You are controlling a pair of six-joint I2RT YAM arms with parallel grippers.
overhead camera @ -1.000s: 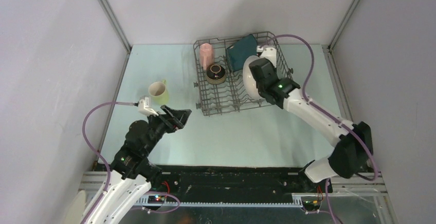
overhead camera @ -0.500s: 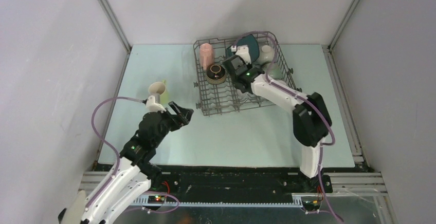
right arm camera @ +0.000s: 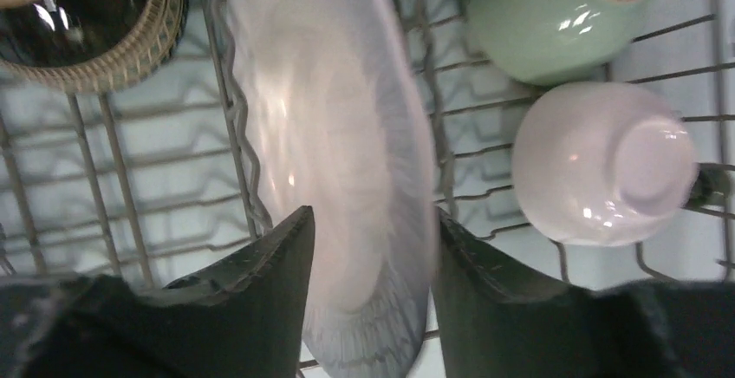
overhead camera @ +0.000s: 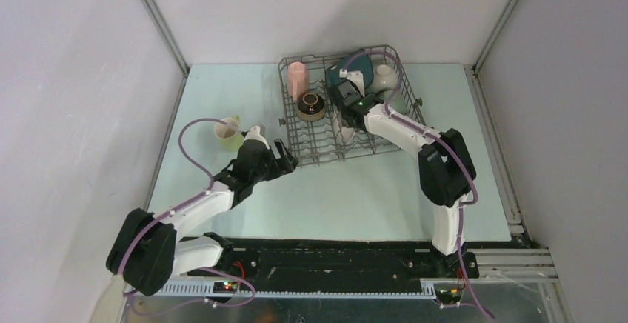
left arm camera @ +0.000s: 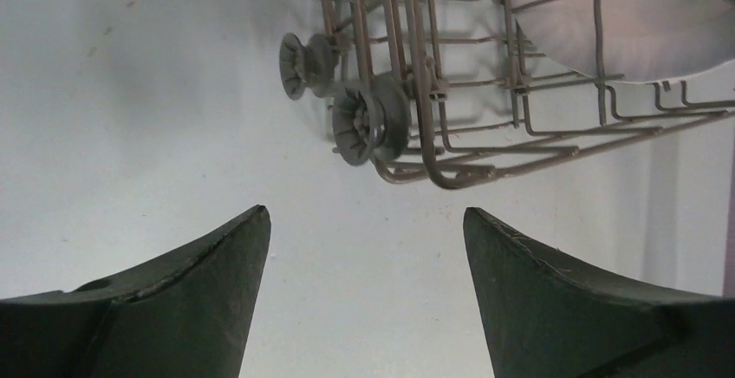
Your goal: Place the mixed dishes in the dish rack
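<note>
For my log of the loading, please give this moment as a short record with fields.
left gripper: open, empty, near dish rack corner
right gripper: fingers either side of round white plate, grip unclear
in rack: pink mug, brown bowl, dark teal plate, pale green bowl
on table: yellow-green mug

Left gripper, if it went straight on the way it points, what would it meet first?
Likely the dish rack, its wheeled corner dead ahead of the open left gripper; depth is unclear.
</note>
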